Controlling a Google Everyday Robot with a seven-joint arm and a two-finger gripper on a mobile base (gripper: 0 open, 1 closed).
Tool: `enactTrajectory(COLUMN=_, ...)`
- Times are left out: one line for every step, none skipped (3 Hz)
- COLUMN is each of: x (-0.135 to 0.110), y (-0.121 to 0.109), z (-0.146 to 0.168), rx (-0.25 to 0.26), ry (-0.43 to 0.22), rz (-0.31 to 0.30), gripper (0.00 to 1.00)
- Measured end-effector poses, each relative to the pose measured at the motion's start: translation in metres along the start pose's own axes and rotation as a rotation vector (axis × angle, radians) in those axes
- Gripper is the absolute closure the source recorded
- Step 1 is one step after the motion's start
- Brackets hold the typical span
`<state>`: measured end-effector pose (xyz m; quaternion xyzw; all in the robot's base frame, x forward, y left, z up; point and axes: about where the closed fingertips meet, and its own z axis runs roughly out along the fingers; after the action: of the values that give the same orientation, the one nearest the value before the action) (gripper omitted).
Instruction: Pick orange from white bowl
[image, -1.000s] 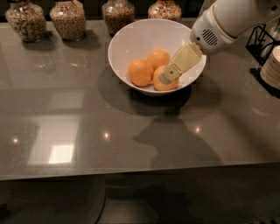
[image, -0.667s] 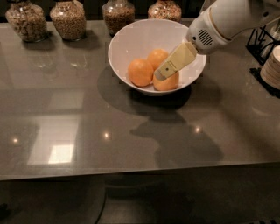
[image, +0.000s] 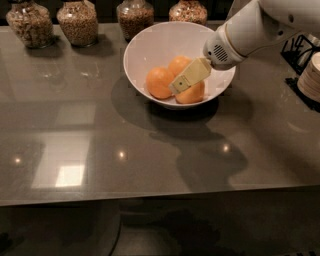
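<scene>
The white bowl (image: 150, 45) stands at the back middle of the dark glossy table. It holds three oranges. The paler, yellower orange (image: 195, 94) lies at the front right, a deeper orange one (image: 158, 82) lies at the left, and another (image: 178, 64) lies at the back. My gripper (image: 184, 82), cream-coloured on a white arm, reaches down into the bowl from the upper right. It lies across the top left of the pale orange and covers part of it. It is open and does not grip the fruit.
Several glass jars of grains line the table's back edge (image: 29, 22) (image: 77, 20) (image: 135, 17) (image: 187, 10). A stack of plates (image: 311, 75) and a black wire rack (image: 300, 47) stand at the right edge. The table's front edge (image: 150, 197) runs across below.
My gripper has shifted slightly left inside the bowl, over the pale orange. The three oranges and the bowl have stayed where they were.
</scene>
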<state>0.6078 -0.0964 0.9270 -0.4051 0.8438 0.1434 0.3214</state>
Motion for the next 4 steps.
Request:
enactTrajectory(x=0.006, y=-0.005, z=0.018, rx=0.018, ry=0.018, rz=0.012, gripper=0.18)
enactTrajectory(x=0.012, y=-0.013, z=0.032, rx=0.043, ry=0.031, rz=0.008, gripper=0.18)
enactTrajectory(x=0.022, y=-0.022, z=0.045, rx=0.073, ry=0.06, rz=-0.003, gripper=0.21)
enactTrajectory(x=0.032, y=-0.031, z=0.056, rx=0.102, ry=0.098, rz=-0.014, gripper=0.24)
